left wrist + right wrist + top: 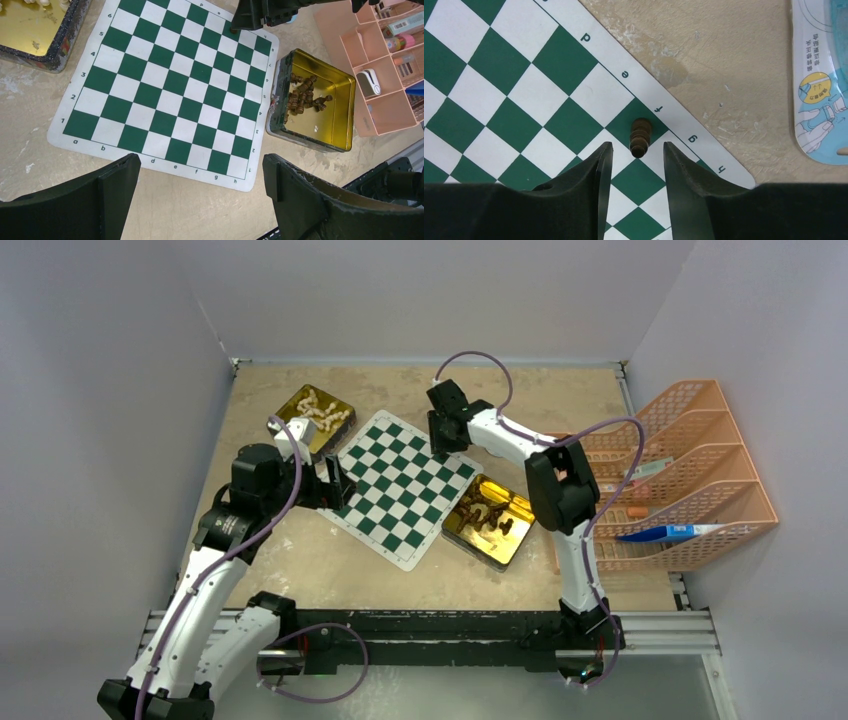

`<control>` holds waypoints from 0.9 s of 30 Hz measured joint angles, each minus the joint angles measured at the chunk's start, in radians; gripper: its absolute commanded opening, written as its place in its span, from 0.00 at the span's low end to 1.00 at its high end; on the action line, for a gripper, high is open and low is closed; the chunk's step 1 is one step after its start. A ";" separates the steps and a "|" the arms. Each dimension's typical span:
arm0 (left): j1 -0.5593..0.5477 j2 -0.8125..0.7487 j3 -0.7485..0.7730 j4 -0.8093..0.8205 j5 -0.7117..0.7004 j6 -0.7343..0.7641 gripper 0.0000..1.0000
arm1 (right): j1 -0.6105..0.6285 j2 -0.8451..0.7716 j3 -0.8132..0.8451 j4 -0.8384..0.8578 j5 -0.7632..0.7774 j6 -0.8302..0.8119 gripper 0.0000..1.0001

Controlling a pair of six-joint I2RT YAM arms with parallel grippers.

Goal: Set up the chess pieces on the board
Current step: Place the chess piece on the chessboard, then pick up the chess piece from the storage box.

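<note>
The green and white board (395, 490) lies at an angle mid-table. One dark brown chess piece (640, 136) stands on a green square in the f column at the board's edge. My right gripper (637, 150) is open, and its fingertips flank the piece's top without touching it. In the top view the right gripper (445, 440) hangs over the board's far right edge and hides the piece. Several dark pieces (305, 97) lie in a gold tin (300, 137). My left gripper (200, 170) is open and empty, above the table by the board's near edge (170, 90).
A second gold tin (290, 405) at the back left holds cream-white pieces (322, 410). A pink wire organizer (680, 470) with small items stands to the right. A blue plastic packet (824, 85) lies on the table beside the board.
</note>
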 measured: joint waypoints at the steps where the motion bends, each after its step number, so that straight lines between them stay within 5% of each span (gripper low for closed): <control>1: 0.000 0.000 0.000 0.000 0.000 0.000 0.93 | 0.000 -0.002 0.000 -0.003 0.002 0.001 0.47; 16: 0.000 0.000 0.000 0.000 0.000 0.000 0.93 | 0.005 -0.491 -0.360 -0.026 0.119 0.066 0.40; 27: 0.000 0.001 0.000 0.000 0.000 0.000 0.93 | 0.006 -0.581 -0.653 -0.139 0.219 0.198 0.38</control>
